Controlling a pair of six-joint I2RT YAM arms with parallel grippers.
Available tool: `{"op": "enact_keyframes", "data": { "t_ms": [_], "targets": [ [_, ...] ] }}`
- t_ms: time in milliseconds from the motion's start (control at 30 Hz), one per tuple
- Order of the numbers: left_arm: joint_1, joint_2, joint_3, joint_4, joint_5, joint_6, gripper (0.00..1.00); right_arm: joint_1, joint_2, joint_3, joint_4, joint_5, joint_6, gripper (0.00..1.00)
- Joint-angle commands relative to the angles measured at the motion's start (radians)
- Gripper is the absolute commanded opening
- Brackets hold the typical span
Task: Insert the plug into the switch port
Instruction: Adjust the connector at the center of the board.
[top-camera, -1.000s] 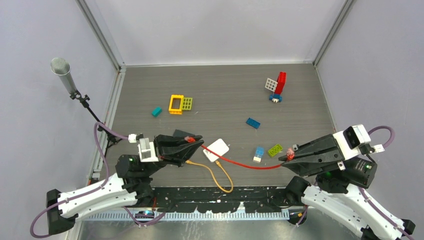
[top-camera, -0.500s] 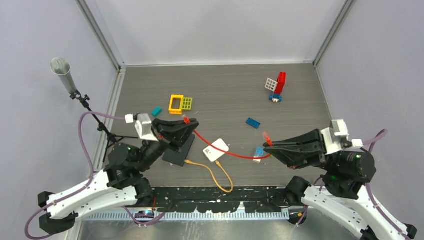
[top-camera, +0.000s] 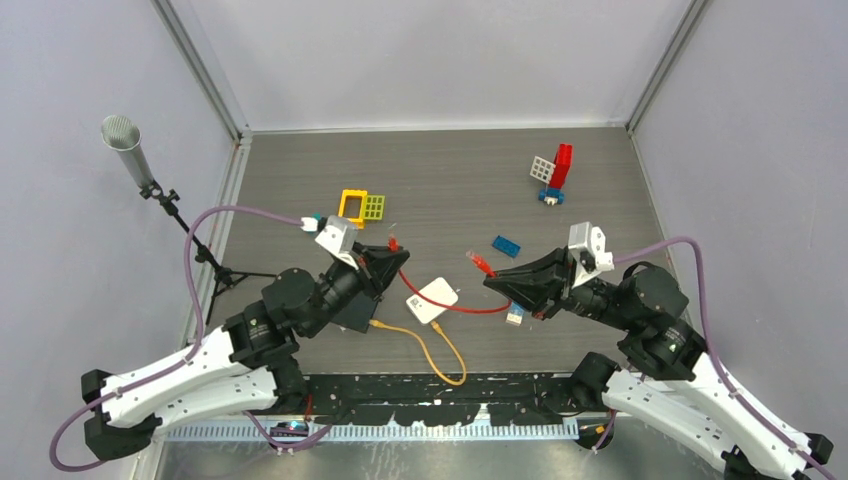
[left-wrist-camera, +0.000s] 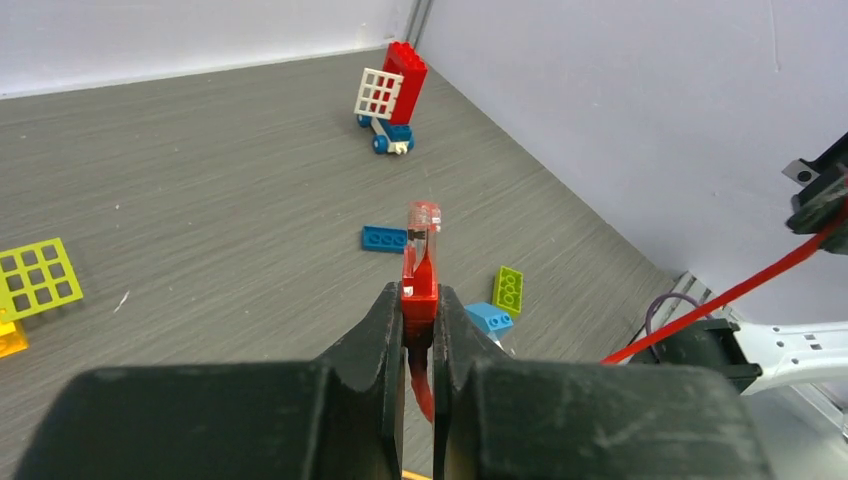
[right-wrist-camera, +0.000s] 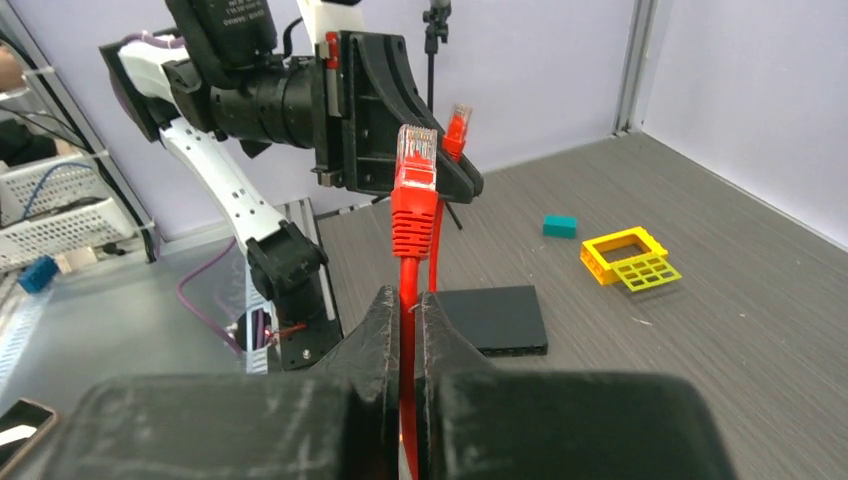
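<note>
Top external view: you are holding both ends of the red cable (top-camera: 465, 310) off the desk (top-camera: 450, 180), one plug in each arm, while the black switch (top-camera: 360, 315) is lying flat just under the left arm.
Risk, tension: the cable is sagging deeply between the arms, so by my judgement only a wide spreading of the arms is going to twist a plug or drag it out of its grip.
Risk, alignment: nothing is pinning the switch and its ports are not showing here, so a skewed push is likely going to shove it along rather than seat the plug.
Left jaws: clamping tight on the boot of the left plug (left-wrist-camera: 421, 250), its clear tip sticking out forward.
Right jaws: pinching the cable just below the right plug (right-wrist-camera: 414, 190), which is pointing upright, well clear of the switch.
</note>
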Motion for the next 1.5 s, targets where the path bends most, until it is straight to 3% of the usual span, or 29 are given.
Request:
{"op": "enact_keyframes", "data": {
  "t_ms": [0,167,267,667,767,833,900,1200,1333,1467],
  "targets": [
    [-0.004,-0.053,-0.054,0.106,-0.009,-0.027,0.0,0.004,0.007,-0.026,0.024,-0.018,-0.047,0.0],
    [-0.004,-0.09,-0.23,0.349,-0.116,-0.082,0.0,0.004,0.061,-0.063,0.191,-0.262,-0.004,0.0],
    [-0.003,-0.085,-0.308,0.498,-0.19,-0.107,0.0,0.015,0.099,-0.094,0.28,-0.324,0.045,0.01],
    [-0.004,0.061,-0.348,0.835,-0.291,-0.065,0.0,0.22,0.361,0.012,-0.044,-0.212,-0.223,0.01],
    [-0.004,0.087,-0.343,0.851,-0.273,-0.066,0.0,0.269,0.4,0.042,-0.068,-0.178,-0.264,0.21],
    [-0.004,0.095,-0.358,0.902,-0.252,-0.067,0.0,0.283,0.397,0.05,-0.077,-0.147,-0.286,0.42],
    [-0.004,0.098,-0.384,0.954,-0.235,-0.071,0.0,0.286,0.378,0.055,-0.087,-0.113,-0.299,0.52],
    [-0.003,0.068,-0.472,1.092,-0.103,0.024,0.0,0.286,0.23,0.073,-0.05,-0.163,-0.297,0.6],
    [-0.003,0.04,-0.488,1.059,-0.047,0.066,0.0,0.286,0.169,0.072,0.012,-0.17,-0.257,0.6],
    [-0.004,-0.003,-0.51,1.0,-0.013,0.072,0.0,0.286,0.109,0.071,0.051,-0.073,-0.231,0.6]
  ]
}}
